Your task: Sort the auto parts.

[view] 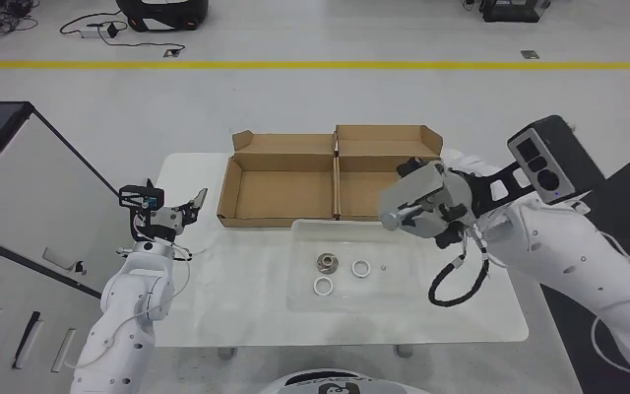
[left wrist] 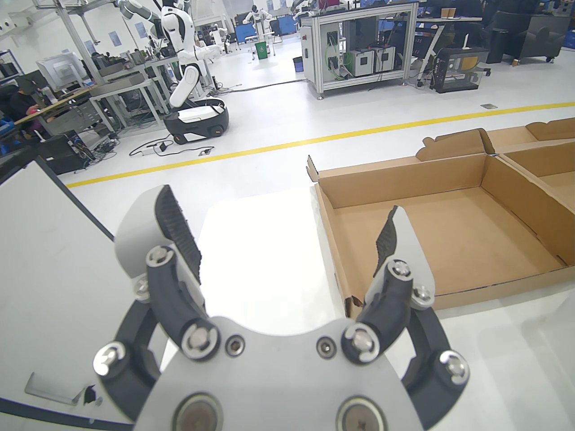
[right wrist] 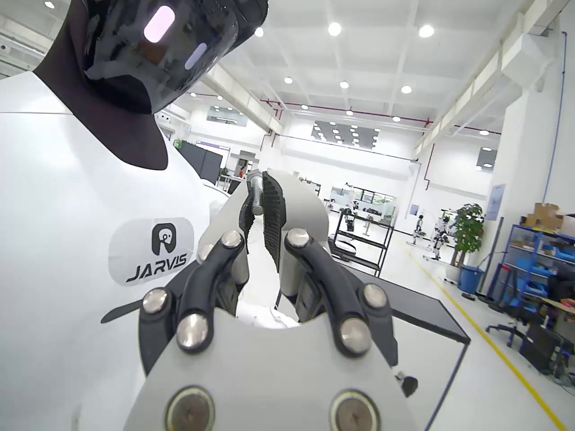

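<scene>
Right gripper (right wrist: 259, 188) is turned up toward the robot, fingers (right wrist: 272, 208) closed on a threaded bolt (right wrist: 256, 199) standing upright between them; in the top view that arm is raised over the near edge of the right cardboard box (view: 359, 187). Left gripper (left wrist: 278, 201) has its fingers spread wide and holds nothing, at the table (view: 197, 295) edge beside the left cardboard box (view: 281, 192). Clear tray (view: 413, 295) in front of the boxes holds a metal hub (view: 326, 262), a white ring (view: 361, 267) just beside it and a second white ring (view: 323, 287) nearer the robot.
</scene>
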Action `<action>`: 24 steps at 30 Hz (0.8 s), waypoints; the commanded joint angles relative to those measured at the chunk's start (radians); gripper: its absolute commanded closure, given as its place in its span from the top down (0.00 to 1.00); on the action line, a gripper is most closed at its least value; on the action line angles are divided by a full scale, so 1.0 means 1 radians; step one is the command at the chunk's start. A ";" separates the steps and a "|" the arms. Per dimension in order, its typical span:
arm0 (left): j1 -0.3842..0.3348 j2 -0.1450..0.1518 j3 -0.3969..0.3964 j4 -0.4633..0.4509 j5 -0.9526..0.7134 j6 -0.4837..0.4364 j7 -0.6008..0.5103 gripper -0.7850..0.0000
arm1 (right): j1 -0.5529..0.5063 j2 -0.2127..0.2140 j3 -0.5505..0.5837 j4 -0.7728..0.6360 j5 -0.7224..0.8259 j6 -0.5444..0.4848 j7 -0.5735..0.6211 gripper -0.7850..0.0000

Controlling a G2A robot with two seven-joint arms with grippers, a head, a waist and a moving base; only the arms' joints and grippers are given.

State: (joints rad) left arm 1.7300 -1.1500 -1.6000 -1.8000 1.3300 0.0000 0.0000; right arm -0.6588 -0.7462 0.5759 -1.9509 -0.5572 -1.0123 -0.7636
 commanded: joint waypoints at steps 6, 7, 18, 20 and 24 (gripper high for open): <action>0.000 0.000 0.000 0.000 0.000 0.000 0.000 1.00 | -0.016 -0.004 0.013 -0.106 0.047 0.000 -0.044 0.00; 0.000 0.000 0.000 0.000 0.000 0.000 0.000 1.00 | -0.021 -0.006 0.019 -0.119 0.055 0.000 -0.044 0.00; 0.000 0.000 0.000 0.000 0.000 0.000 0.000 1.00 | -0.096 -0.034 0.094 -0.110 0.060 0.000 -0.044 0.00; 0.000 0.000 0.000 0.000 0.000 0.000 0.000 1.00 | -0.105 -0.030 0.093 -0.072 0.020 0.000 -0.040 0.00; 0.000 0.000 0.000 0.000 0.000 0.000 0.000 1.00 | -0.104 -0.013 0.075 -0.029 -0.015 0.000 0.008 0.00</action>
State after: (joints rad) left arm 1.7300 -1.1500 -1.6000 -1.8000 1.3300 0.0000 0.0000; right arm -0.7648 -0.7641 0.6547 -1.9867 -0.5700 -1.0123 -0.7715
